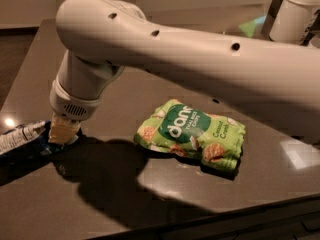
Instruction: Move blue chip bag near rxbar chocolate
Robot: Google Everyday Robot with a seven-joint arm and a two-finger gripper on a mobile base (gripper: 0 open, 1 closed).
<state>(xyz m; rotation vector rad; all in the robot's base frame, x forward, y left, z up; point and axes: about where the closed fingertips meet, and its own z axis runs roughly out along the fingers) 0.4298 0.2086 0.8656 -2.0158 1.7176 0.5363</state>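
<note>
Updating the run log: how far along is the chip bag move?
Done: the approach. The pincer is down at the right end of the blue chip bag, apparently touching it, by the table's left edge.
In hand: the pickup; a firm grip can't be confirmed.
Left: lift, carry and place. The chocolate bar is not in view; only the green bag lies mid-table.

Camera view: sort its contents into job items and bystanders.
Job: blue chip bag, far left; gripper, down at its right end; rxbar chocolate, not in view.
Lying about: green snack bag, mid-table.
</note>
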